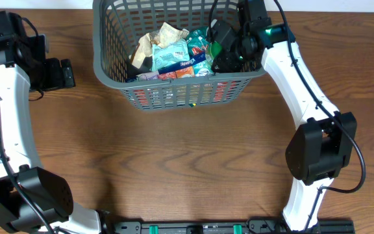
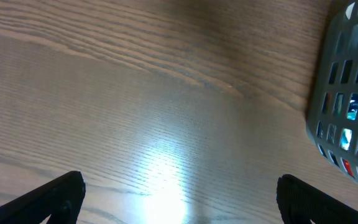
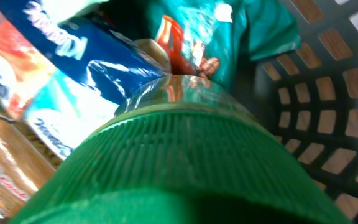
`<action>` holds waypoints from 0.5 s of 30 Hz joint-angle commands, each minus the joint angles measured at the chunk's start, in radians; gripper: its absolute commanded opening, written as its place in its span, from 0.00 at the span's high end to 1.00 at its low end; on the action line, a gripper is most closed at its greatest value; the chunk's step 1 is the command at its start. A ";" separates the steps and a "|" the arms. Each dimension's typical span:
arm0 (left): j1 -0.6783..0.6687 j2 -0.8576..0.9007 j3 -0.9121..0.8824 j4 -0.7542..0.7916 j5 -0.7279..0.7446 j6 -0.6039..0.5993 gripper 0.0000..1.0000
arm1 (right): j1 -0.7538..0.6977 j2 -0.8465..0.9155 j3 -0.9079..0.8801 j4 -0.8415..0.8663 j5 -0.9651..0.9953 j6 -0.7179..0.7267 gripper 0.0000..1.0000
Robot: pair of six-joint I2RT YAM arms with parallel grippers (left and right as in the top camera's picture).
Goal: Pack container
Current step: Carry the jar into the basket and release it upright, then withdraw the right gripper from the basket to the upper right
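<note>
Inside one container (image 1: pixel 154 97), one green-lidded jar (image 3: pixel 179 168)

You worked at a robotics lab bench: two white arms (image 1: pixel 8 123) stood by a black rail (image 1: pixel 193 227) on a wood-grain table (image 1: pixel 174 162), with grocery packets (image 1: pixel 174 55) in a grey basket (image 1: pixel 101 65)
</note>
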 commanded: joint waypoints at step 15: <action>0.001 0.007 -0.003 0.001 0.006 0.006 0.01 | -0.001 -0.071 0.341 -0.005 0.066 0.045 0.01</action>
